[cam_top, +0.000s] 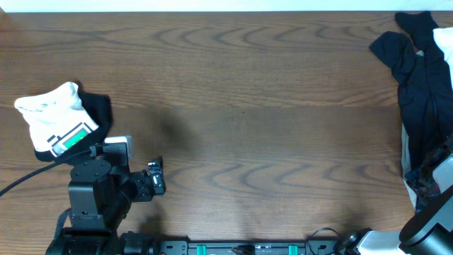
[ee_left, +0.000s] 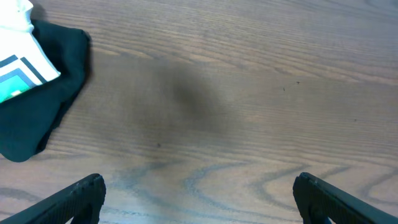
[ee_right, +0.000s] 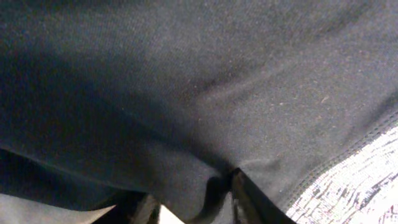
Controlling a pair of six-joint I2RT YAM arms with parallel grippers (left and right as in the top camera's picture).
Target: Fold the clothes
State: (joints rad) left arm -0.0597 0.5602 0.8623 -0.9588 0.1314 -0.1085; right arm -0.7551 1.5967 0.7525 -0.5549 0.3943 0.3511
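- Right end effector (ee_right: 194,202): its fingers are drawn close together, and a fold of the black pants (ee_right: 186,81) looks pinched between them at the bottom edge of the right wrist view.
- First worry: the bite looks thin and sits in a loose fold, so we judge that a quick lift could let the cloth slide out.
- Second worry: the grey patterned waistband (ee_right: 364,180) runs just beside the pinch, not inside it. Pulling from here may bring the pants up lopsided and twisted rather than spread flat.
- Third worry: from overhead the pants are a crumpled heap at the far right edge of the bench (cam_top: 248,92), partly out of frame. A tug the wrong way could take them off the edge, and we cannot tell how many layers are caught.
- Left end effector (ee_left: 198,190): its fingers (ee_left: 84,196) are spread wide with nothing between them, hovering over bare wood near the front left.
- Its nearest cloth is the white top (cam_top: 53,117) with the green patch, resting on a dark garment (cam_top: 100,113). Both lie off to its left and a little farther back, not touching it.
- The pants lie well apart from the left end effector, across the whole bench, so we reckon that side cannot help where they lie now.
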